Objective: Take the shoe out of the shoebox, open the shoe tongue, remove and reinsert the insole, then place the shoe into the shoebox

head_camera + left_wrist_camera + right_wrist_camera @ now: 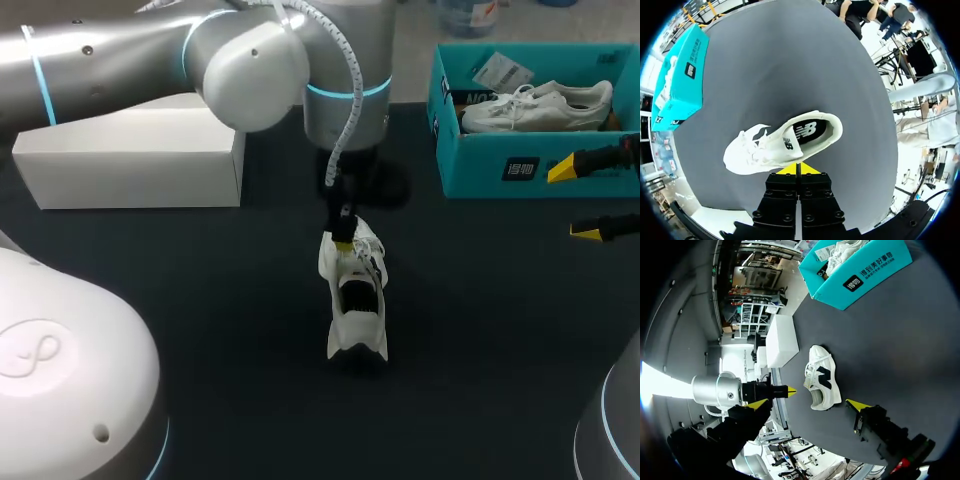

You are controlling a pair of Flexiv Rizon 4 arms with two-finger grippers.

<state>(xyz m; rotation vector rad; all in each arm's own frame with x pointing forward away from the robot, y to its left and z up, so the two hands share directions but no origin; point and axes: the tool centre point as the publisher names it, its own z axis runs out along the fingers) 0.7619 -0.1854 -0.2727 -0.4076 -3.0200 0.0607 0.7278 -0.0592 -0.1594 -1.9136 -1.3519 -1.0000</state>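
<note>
Here the white sneaker (355, 300) lies mid-desk (200, 320), well apart from the teal shoebox (500, 165) at the far right corner, likely for tongue work. The left pincer (799, 169), tips together on nothing, hangs just above it. The right pincer (578, 200) gapes wide beside the shoebox.

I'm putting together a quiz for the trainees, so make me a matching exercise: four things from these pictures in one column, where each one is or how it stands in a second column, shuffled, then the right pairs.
Column one
1 loose white shoe
2 second white shoe
3 white box
4 right gripper

Column two
A inside the teal shoebox
B fingers open, in front of the shoebox
C mid-view, below the left gripper
D far left in the head view

Pairs: 1-C, 2-A, 3-D, 4-B.
</note>
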